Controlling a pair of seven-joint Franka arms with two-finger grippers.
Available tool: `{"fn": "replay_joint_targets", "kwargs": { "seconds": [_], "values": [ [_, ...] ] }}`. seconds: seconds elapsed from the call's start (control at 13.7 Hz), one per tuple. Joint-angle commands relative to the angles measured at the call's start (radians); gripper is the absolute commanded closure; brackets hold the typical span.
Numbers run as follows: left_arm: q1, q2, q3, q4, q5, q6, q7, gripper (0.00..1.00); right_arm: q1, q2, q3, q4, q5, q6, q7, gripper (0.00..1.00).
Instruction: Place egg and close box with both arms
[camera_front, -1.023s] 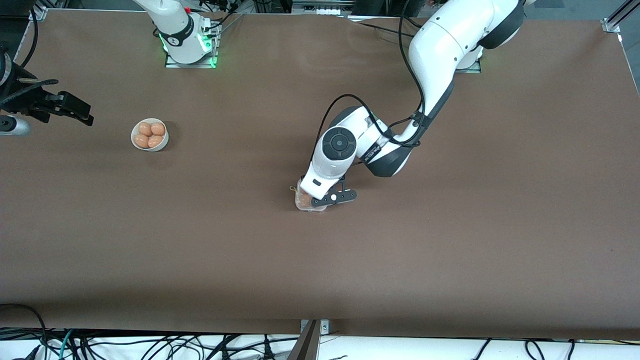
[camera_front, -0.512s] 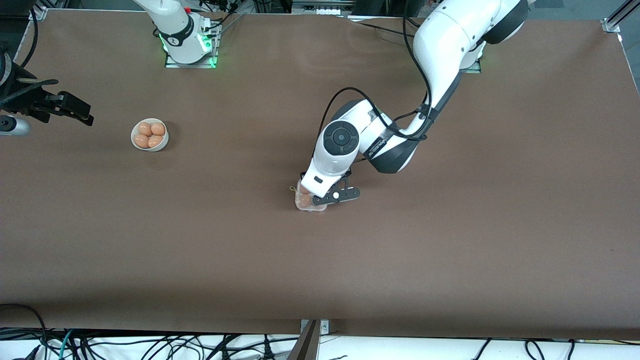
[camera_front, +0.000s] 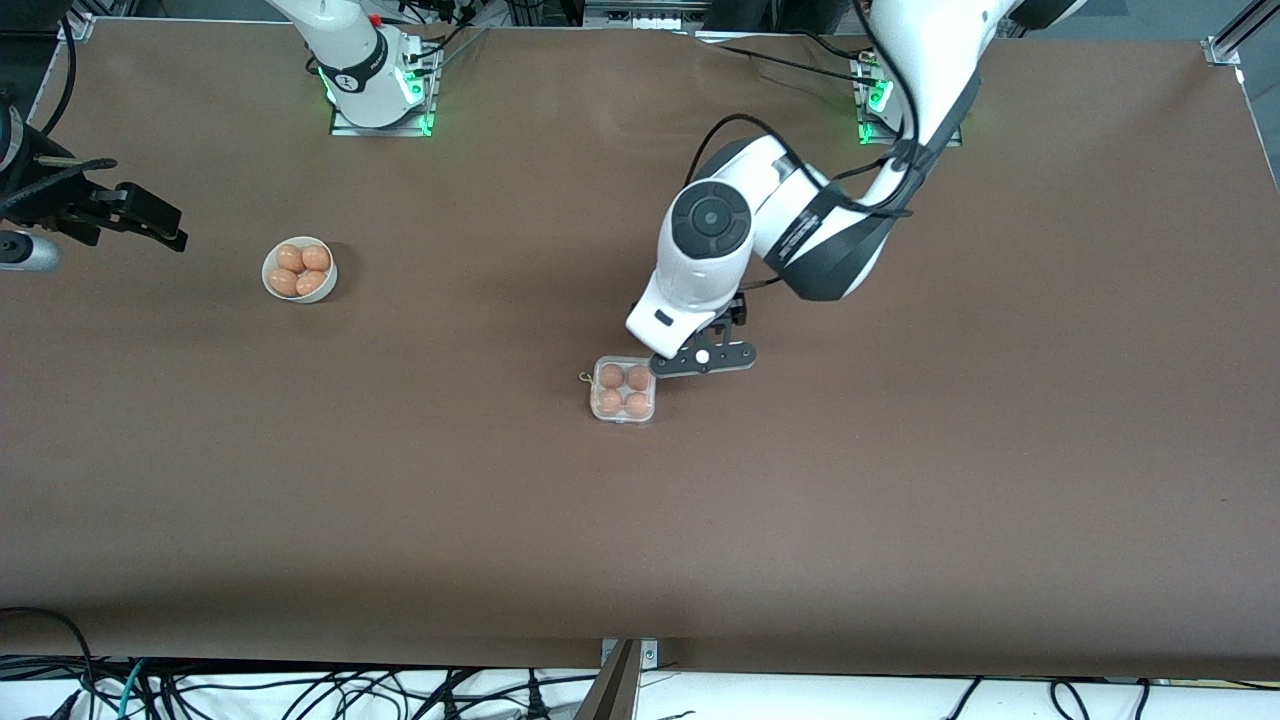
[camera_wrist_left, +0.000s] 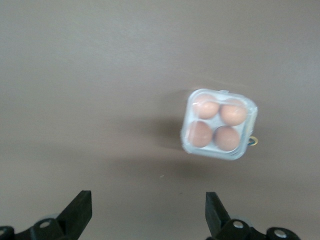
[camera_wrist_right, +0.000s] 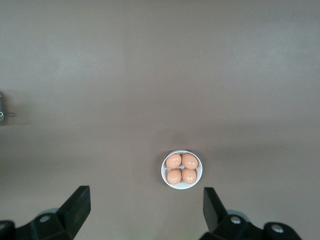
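The left claw (camera_front: 702, 357) hangs with its two black fingers (camera_wrist_left: 77, 210) spread wide and holding nothing, over the brown surface (camera_front: 900, 480) just beside the small square clear-plastic egg box (camera_front: 622, 389), on the side toward the left arm's base. The box sits near the middle of the surface, apart from the claw. Its four round cells each hold a small orange-brown egg (camera_wrist_left: 227, 138), and the transparent lid lies over them. In the left wrist view a small yellowish ring (camera_wrist_left: 253, 141) sticks out at one edge of the box.

The right claw (camera_front: 140, 222) waits up at the right arm's end of the surface, its black fingers (camera_wrist_right: 75, 207) likewise parted and empty. In the right wrist view it looks down on a round white bowl (camera_front: 299, 269) that carries four more orange-brown eggs (camera_wrist_right: 181, 168). The bowl stands well apart from the box, toward the right arm's end and farther from the front camera.
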Motion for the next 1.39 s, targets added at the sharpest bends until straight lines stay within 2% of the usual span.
{"fn": "replay_joint_targets", "kwargs": {
  "seconds": [0.0, 0.37, 0.66, 0.8, 1.1, 1.32],
  "values": [
    [0.056, -0.167, 0.004, -0.182, -0.024, -0.015, 0.119, 0.0, 0.0, 0.003, -0.002, 0.014, 0.014, -0.003, -0.008, 0.0],
    [0.124, -0.285, 0.004, -0.188, -0.024, -0.199, 0.218, 0.0, 0.0, 0.003, 0.0, 0.014, 0.014, -0.004, -0.008, 0.0],
    [0.251, -0.358, 0.004, -0.195, -0.093, -0.272, 0.43, 0.0, 0.0, 0.001, 0.0, 0.014, 0.014, -0.006, -0.008, 0.0],
    [0.259, -0.405, 0.027, -0.233, -0.094, -0.273, 0.488, 0.0, 0.0, 0.001, 0.0, 0.014, 0.014, -0.006, -0.008, 0.0],
    [0.251, -0.489, 0.17, -0.299, -0.131, -0.276, 0.672, 0.0, 0.0, 0.001, 0.0, 0.014, 0.014, -0.007, -0.008, 0.0],
    [0.242, -0.54, 0.282, -0.308, -0.145, -0.313, 0.798, 0.0, 0.0, 0.001, 0.0, 0.014, 0.014, -0.007, -0.008, 0.0]
  ]
}}
